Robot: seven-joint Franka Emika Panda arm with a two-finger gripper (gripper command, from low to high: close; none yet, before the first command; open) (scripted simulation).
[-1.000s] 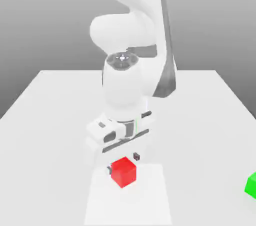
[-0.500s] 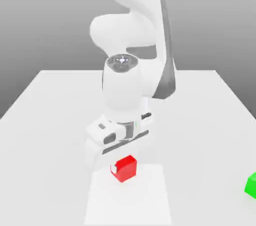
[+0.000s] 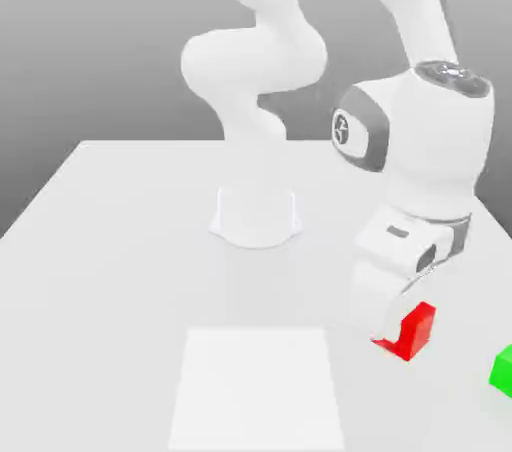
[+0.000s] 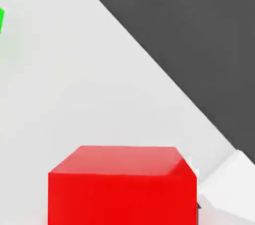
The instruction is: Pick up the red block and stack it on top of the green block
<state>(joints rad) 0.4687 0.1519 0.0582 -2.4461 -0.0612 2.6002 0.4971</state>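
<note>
The red block point(image 3: 411, 330) is a small bright red cube held off the table in my gripper point(image 3: 405, 332), which is shut on it. It hangs at the exterior view's right, a short way to the left of the green block point(image 3: 503, 370) and above the table. That green cube rests on the table at the exterior view's right edge, partly cut off. In the hand view the red block point(image 4: 122, 184) looms large and close, and a sliver of the green block point(image 4: 1, 19) shows at the frame's edge.
The white table point(image 3: 120, 270) carries a paler square patch point(image 3: 258, 385) near its front. My arm's round base point(image 3: 256, 215) stands at mid table. In the hand view the table's edge point(image 4: 164, 69) runs diagonally against a dark background.
My gripper closed on the red block, lifted it from the pale square patch and swung it to the exterior view's right, toward the green block.
</note>
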